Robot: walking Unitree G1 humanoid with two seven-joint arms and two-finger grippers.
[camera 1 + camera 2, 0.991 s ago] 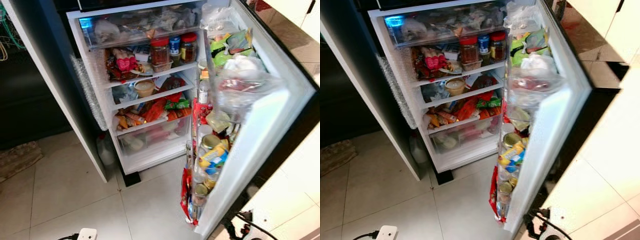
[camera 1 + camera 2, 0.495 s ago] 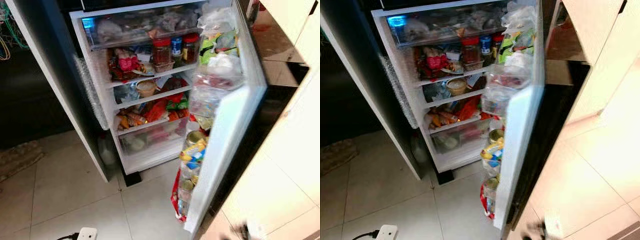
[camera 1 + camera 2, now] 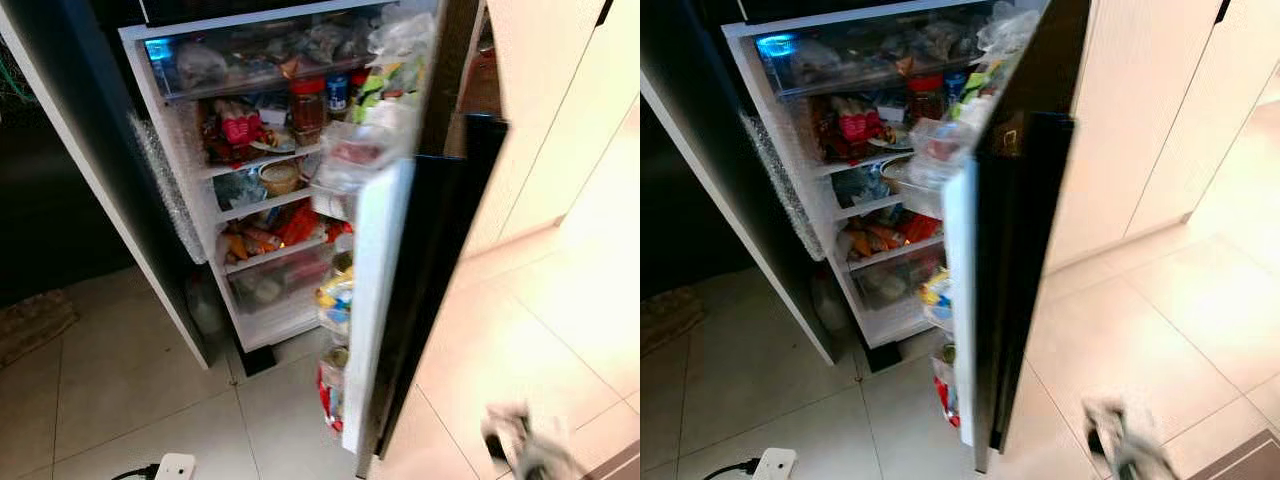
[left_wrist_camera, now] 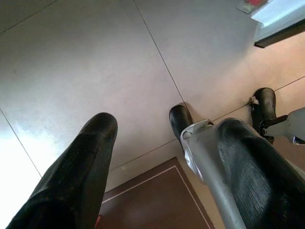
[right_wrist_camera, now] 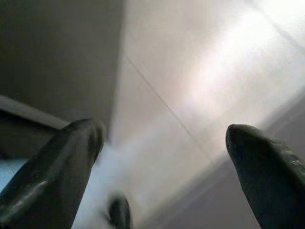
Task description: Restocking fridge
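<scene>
The fridge (image 3: 165, 215) stands with its black door (image 3: 440, 250) swung about halfway, edge-on to me. Its shelves are crowded: red-lidded jars (image 3: 307, 103) on an upper shelf, a bowl (image 3: 279, 177) below, orange packets (image 3: 270, 235) lower down. The door bins (image 3: 340, 290) hold bags and cans. My right gripper (image 5: 164, 131) is open and holds nothing; it hangs over the floor tiles, and it shows as a blur (image 3: 525, 445) at the lower right, apart from the door. My left gripper (image 4: 167, 124) hangs open over the floor by my feet.
A white power strip (image 3: 172, 466) with its cable lies on the tiles at the front left. A brown mat (image 3: 35, 325) lies further left. Cream cabinet doors (image 3: 560, 100) stand behind the fridge door on the right. A dark rug edge (image 4: 157, 200) is under my left arm.
The fridge door has swung from wide open to about halfway, now hiding much of its bins. My right arm has moved and shows as a blur at the lower right.
</scene>
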